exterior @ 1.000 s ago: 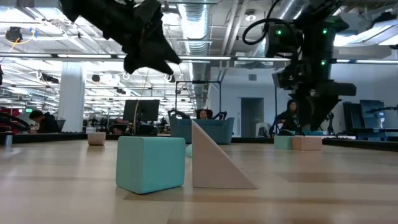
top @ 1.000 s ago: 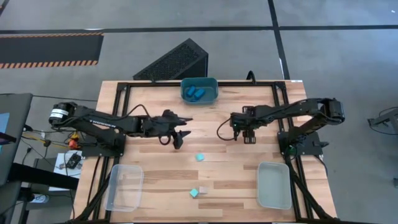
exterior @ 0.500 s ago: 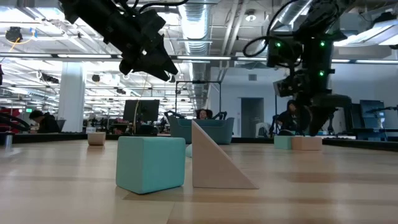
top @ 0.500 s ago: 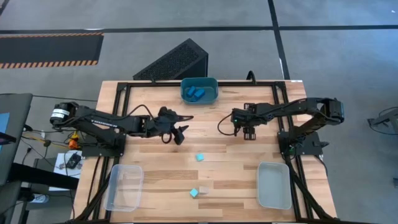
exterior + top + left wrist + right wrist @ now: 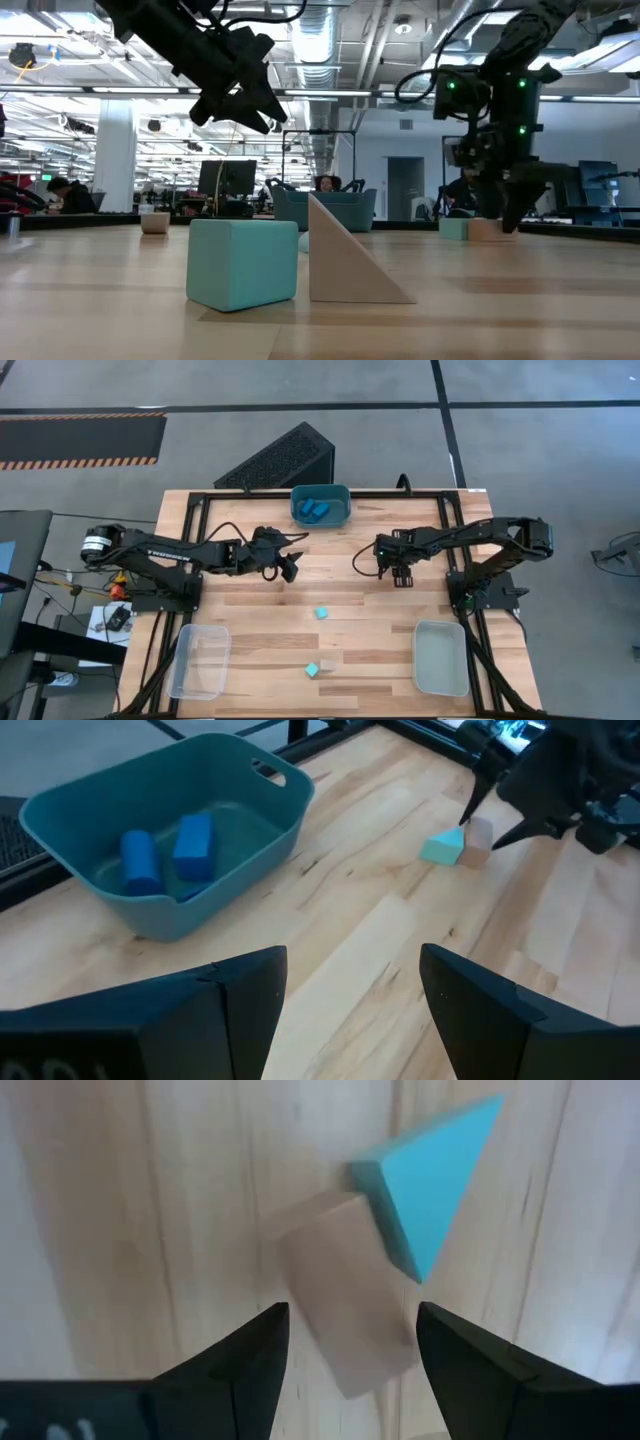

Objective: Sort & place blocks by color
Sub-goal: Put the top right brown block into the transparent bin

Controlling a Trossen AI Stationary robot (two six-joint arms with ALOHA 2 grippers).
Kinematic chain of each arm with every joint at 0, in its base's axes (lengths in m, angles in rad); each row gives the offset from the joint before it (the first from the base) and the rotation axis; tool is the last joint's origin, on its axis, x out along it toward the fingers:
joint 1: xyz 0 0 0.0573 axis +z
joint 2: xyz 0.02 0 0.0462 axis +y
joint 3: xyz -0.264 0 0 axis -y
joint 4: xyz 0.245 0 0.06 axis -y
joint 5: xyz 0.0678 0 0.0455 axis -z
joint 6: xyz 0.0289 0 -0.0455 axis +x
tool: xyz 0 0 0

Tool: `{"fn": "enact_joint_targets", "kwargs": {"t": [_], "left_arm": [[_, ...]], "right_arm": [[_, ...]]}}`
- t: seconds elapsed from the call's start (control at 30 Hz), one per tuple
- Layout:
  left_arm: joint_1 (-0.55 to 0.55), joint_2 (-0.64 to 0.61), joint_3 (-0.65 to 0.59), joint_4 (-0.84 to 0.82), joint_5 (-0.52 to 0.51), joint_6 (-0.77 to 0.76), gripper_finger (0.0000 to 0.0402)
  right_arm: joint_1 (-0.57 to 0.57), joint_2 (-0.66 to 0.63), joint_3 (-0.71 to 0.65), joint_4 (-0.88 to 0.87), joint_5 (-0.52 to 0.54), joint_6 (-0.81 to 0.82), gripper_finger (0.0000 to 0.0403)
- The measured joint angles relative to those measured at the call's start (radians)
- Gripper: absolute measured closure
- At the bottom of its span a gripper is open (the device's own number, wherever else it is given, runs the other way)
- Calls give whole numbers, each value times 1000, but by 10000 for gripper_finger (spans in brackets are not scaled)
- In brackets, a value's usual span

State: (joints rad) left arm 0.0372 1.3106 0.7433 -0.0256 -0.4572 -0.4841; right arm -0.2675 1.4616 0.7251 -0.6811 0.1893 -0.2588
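Wooden table [image 5: 350, 630], right claw [image 5: 345, 1330] low, open

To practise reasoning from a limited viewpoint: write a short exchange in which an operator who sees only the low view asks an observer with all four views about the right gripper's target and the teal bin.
Operator: From table height I can't tell what the right gripper is lined up on.
Observer: The right gripper is open, with a tan block between its fingers in its wrist view; a teal wedge lies right beside that block.
Operator: And what is inside the teal bin at the back?
Observer: The left wrist view looks into the teal bin: at least two blue blocks lie in it. The left gripper hangs open and empty short of the bin.
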Motion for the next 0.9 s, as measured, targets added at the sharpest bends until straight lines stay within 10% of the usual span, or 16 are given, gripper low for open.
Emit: {"fn": "enact_joint_targets", "kwargs": {"t": [0.7,0.9], "left_arm": [[78,-8,0,175,200,-5,182],[237,14,0,334,432,-201,176]], "right_arm": [[67,-102,-46,196,-128,545,278],[210,-160,71,337,139,656,253]]}}
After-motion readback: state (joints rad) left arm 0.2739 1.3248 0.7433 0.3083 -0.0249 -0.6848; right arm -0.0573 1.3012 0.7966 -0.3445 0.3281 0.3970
